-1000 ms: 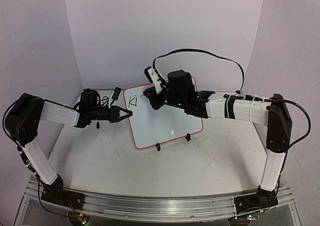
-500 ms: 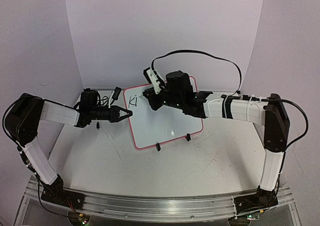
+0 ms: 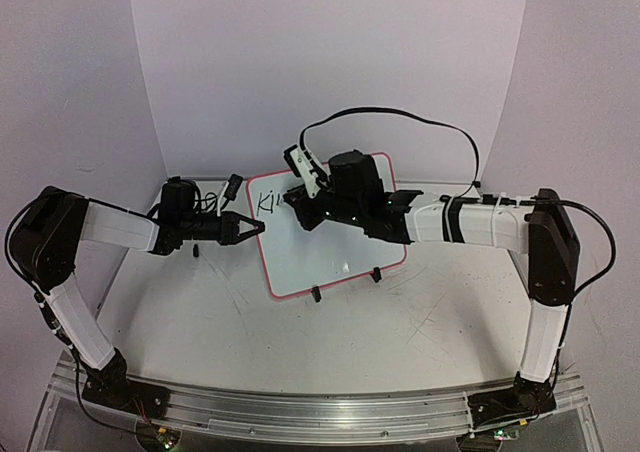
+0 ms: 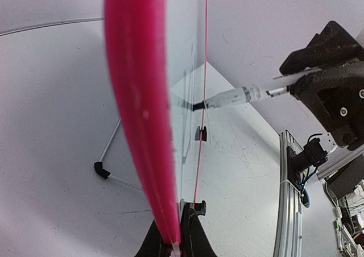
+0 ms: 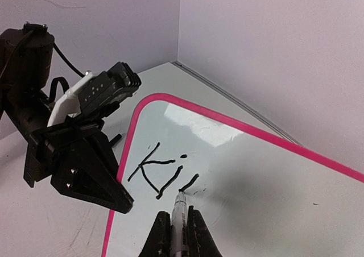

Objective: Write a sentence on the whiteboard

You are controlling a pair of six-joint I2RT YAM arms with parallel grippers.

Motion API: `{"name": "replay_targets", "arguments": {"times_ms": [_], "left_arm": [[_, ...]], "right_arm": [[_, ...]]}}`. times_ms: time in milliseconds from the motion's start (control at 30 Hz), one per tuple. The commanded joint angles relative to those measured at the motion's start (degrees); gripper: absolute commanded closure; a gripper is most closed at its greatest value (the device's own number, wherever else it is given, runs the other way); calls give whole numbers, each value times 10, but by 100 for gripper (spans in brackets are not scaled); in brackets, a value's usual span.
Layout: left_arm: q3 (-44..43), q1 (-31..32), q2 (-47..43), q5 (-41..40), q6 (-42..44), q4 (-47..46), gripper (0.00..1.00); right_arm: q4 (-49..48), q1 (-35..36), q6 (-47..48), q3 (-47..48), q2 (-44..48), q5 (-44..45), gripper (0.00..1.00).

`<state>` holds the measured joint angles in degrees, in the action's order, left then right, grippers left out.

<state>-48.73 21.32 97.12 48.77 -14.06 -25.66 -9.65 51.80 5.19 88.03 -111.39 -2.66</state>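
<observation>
The whiteboard [image 3: 330,242], white with a pink rim and two black clip feet, stands tilted at the table's middle. Black lettering [image 5: 162,171] at its top left reads "Ki" plus one short stroke; it also shows small in the top view [image 3: 266,202]. My left gripper [image 3: 258,228] is shut on the board's left rim [image 4: 142,126]. My right gripper [image 5: 178,226] is shut on a marker [image 5: 180,211] whose tip touches the board at the end of the newest stroke. The marker also shows in the left wrist view [image 4: 250,92].
A thin wire stand with black joints [image 4: 102,169] lies on the grey scratched tabletop [image 3: 330,342] behind the board. A black cable [image 3: 400,117] loops above the right arm. The aluminium rail [image 3: 300,407] runs along the near edge. Purple walls enclose the back and sides.
My right gripper has shifted slightly down along the board with the marker, and a new short stroke has appeared after "Ki". The left arm has not moved.
</observation>
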Motion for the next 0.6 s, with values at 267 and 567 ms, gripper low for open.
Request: {"name": "replay_targets", "arguments": {"times_ms": [267, 567], "left_arm": [[-13, 0, 1, -93, 60, 26, 100], [-13, 0, 1, -94, 61, 28, 100]], "right_arm": [[-2, 3, -14, -11, 18, 13, 100], [-8, -4, -13, 23, 6, 27, 100]]}}
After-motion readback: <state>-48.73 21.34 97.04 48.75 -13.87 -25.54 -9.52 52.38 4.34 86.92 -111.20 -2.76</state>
